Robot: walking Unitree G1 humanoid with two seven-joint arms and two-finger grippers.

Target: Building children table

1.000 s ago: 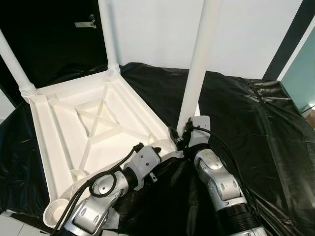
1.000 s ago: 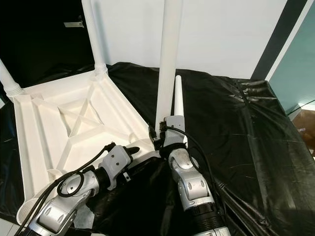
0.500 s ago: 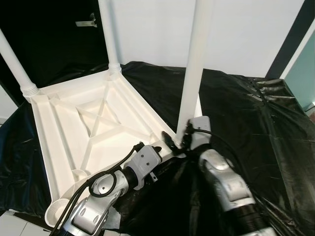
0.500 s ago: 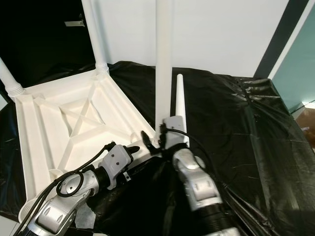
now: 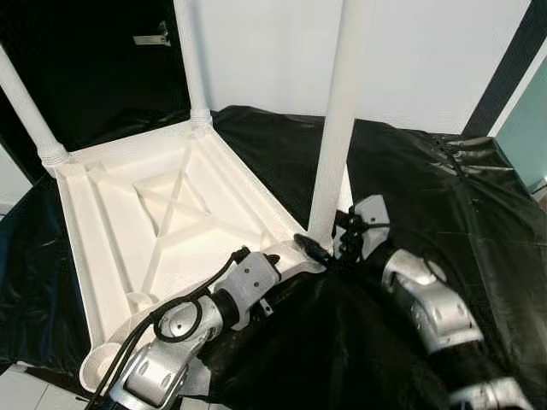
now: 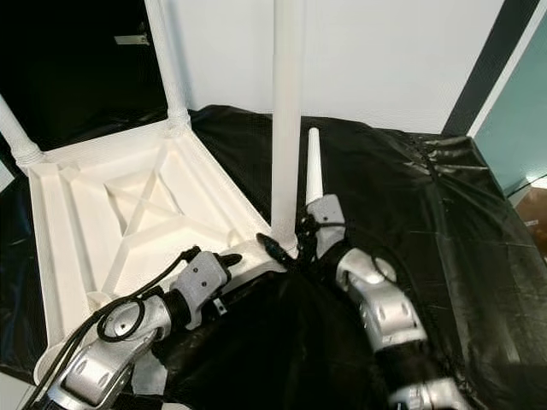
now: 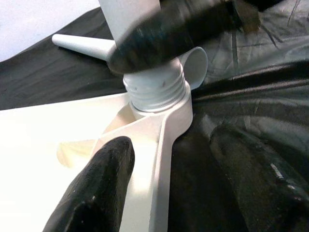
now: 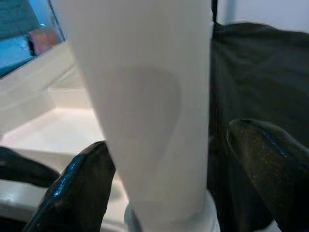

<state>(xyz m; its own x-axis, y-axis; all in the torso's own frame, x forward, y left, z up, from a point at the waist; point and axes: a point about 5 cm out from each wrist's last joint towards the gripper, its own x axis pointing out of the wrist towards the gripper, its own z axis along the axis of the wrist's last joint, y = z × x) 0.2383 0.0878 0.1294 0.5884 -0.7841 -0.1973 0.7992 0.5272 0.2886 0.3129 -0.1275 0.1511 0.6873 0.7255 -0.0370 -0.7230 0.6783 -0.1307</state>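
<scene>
1. A black plastic sheet [image 5: 444,196] covers the surface and carries everything else.
2. The white children's tabletop [image 5: 162,218] lies upside down on the sheet, its ribbed underside up, filling the 9 o'clock half of the head view.
3. Three white legs stand upright in its corner sockets: the near leg [image 5: 338,128] at the middle, one back leg [image 5: 190,60] at 11 o'clock, another [image 5: 26,107] at 10 o'clock.
4. A fourth loose leg [image 6: 313,166] lies flat on the sheet just behind the near leg, toward 12 o'clock.
5. The right hand [image 8: 164,174] sits at the base of the near leg, its two fingers [image 8: 79,183] spread either side of the leg; whether they press it I cannot tell.
6. The left hand [image 7: 169,179] has its fingers [image 7: 104,179] apart, straddling the tabletop's edge just below the threaded corner socket [image 7: 157,89].
</scene>
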